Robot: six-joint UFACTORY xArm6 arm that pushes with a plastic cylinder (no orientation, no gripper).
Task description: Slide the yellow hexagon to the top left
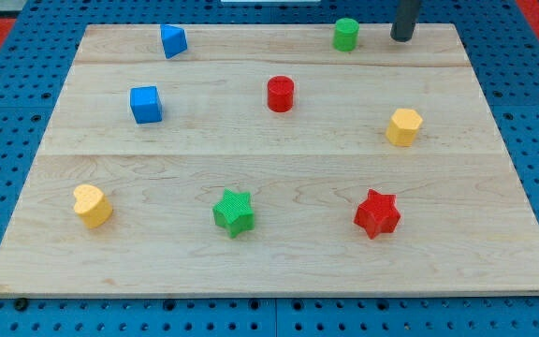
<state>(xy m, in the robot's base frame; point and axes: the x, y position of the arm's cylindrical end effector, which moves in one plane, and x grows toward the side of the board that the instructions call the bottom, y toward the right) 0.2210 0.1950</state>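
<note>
The yellow hexagon [404, 126] lies on the wooden board [269, 262] at the right, a little above mid height. My tip [401, 37] is at the view's top right, well above the hexagon and just right of the green cylinder [345, 35]. The tip touches no block.
A blue triangular block [173, 40] sits at the top left, a blue cube [145, 104] below it. A red cylinder [280, 94] is at upper centre. A yellow heart [92, 205], a green star [234, 212] and a red star [377, 214] line the lower part.
</note>
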